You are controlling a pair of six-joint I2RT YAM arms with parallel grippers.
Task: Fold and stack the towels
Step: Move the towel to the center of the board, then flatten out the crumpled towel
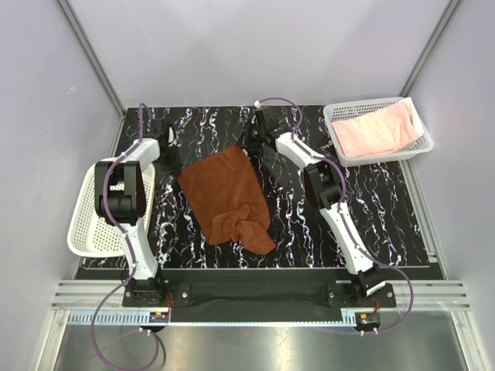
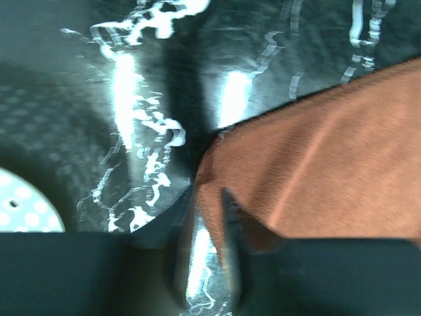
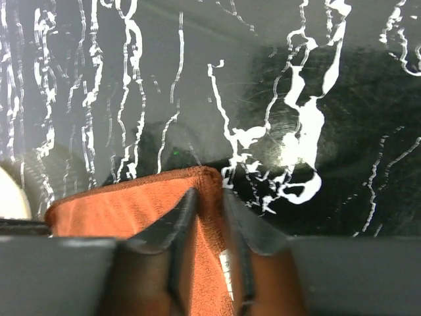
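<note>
You are opening the first fold of the rust-brown towel (image 1: 224, 193), I judge: both hands are working at its far edge, and nothing is folded or stacked yet.

The left hand (image 2: 207, 194) is sitting at the towel's far left corner, with the white basket (image 1: 85, 232) off to its left. Its wrist view is blurred; one finger is overlapping the cloth edge, and that hand is clenched on it.

The towel is lying on the dark marbled surface (image 1: 371, 209) between the two hands and running back toward the arm bases. It is mostly flat near the hands, while the end farthest from them is bunched into a crumpled knot.

The right hand (image 3: 209, 192) is grasping the far right corner, with a doubled ridge of cloth pinched between its fingers.

Next, you are probably needing both corners held, an even lift, and that bunched end drawn out flat before laying one half over the other.

Further right of the right hand, the pink towel (image 1: 379, 130) is waiting loosely in the other basket (image 1: 340, 112).
</note>
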